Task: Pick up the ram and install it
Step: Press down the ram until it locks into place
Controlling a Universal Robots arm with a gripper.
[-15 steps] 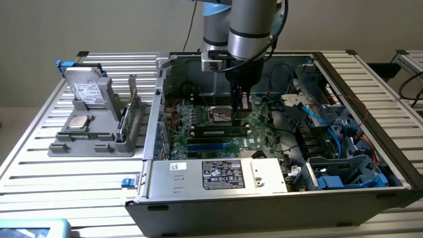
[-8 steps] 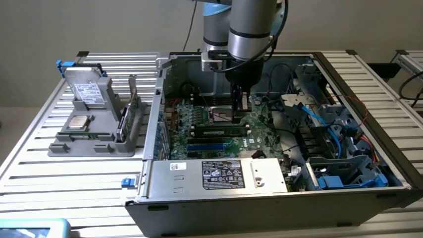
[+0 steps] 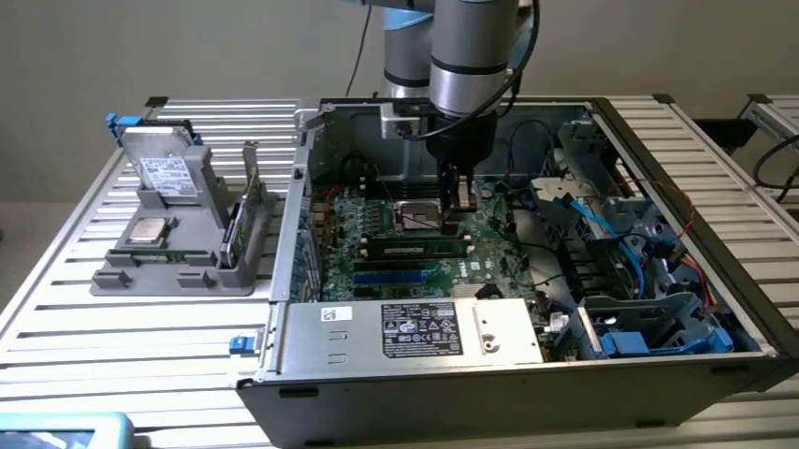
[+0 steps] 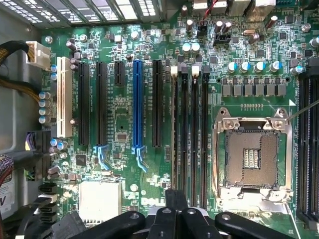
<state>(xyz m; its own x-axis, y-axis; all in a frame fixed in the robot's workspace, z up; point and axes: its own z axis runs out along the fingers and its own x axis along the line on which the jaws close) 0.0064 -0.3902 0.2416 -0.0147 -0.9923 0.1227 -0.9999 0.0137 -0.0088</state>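
Note:
The ram (image 3: pixel 418 249), a thin dark-green stick with a small white label, sits along one of the long black memory slots (image 4: pixel 189 134) on the motherboard inside the open computer case (image 3: pixel 374 351). My gripper (image 3: pixel 458 208) hangs just behind the ram, close over the board and beside the silver processor socket (image 4: pixel 253 158). The black fingers (image 4: pixel 175 211) are pressed together with nothing between them. I cannot tell whether they touch the ram.
A grey holder (image 3: pixel 175 271) at the exterior view's left carries a drive, a square silver chip and a green board standing on edge (image 3: pixel 254 210). Blue and black cables and drive cages (image 3: pixel 649 318) crowd the case at the exterior view's right. The case walls ring the motherboard.

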